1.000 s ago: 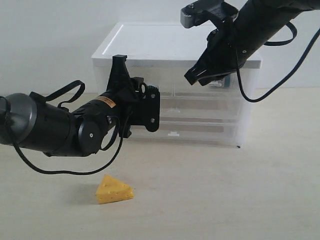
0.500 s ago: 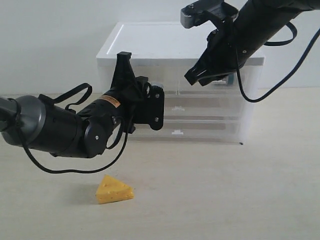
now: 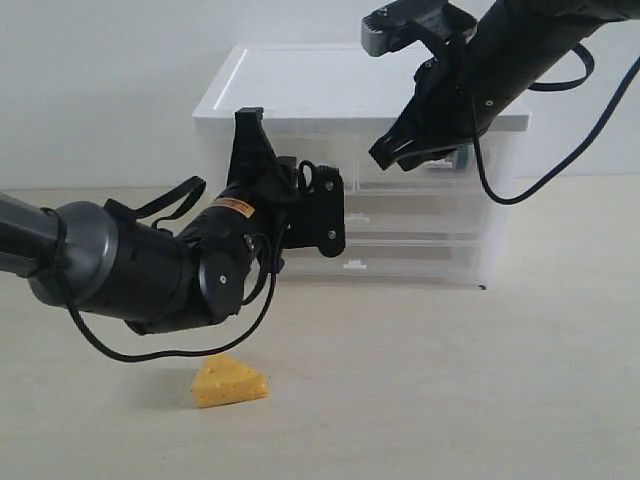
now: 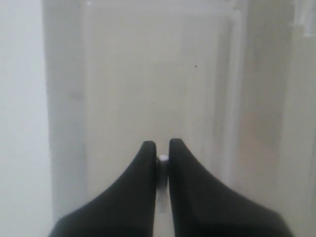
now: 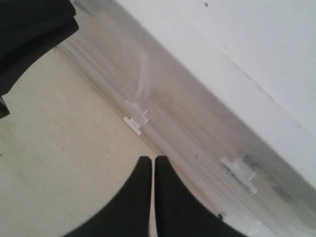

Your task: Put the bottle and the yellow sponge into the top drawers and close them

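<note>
1. The left pincer (image 4: 162, 148) is pinched narrow on the small white tab handle (image 4: 162, 159) of the left top drawer (image 4: 158, 74), a translucent clear plastic drawer half the cabinet's width. The tab sits between the pincer's black fingers (image 4: 143, 168), touched on both sides.
2. That drawer's front fills the left wrist view straight ahead of the left pincer. The drawer is pushed fully in.
3. The right pincer (image 3: 385, 155) is closed on nothing, its fingertips pressed together. It hangs in the air before the upper front of the white plastic drawer cabinet (image 3: 300, 90).
4. Behind the right pincer and its arm, a teal patch shows through the front of the right top drawer. It is probably the label of the small white plastic pill bottle (image 3: 462, 157), though the arm hides most of it.
5. The yellow-orange cheese-wedge sponge (image 3: 229, 381) lies on the pale wooden table (image 3: 500, 400). It is well below the left pincer on the camera's side, under the left arm, apart from the cabinet and touched by neither pincer.
6. In the right wrist view, a clear tab handle (image 5: 239, 170) on the cabinet front lies just beyond the right pincer's tips.
</note>
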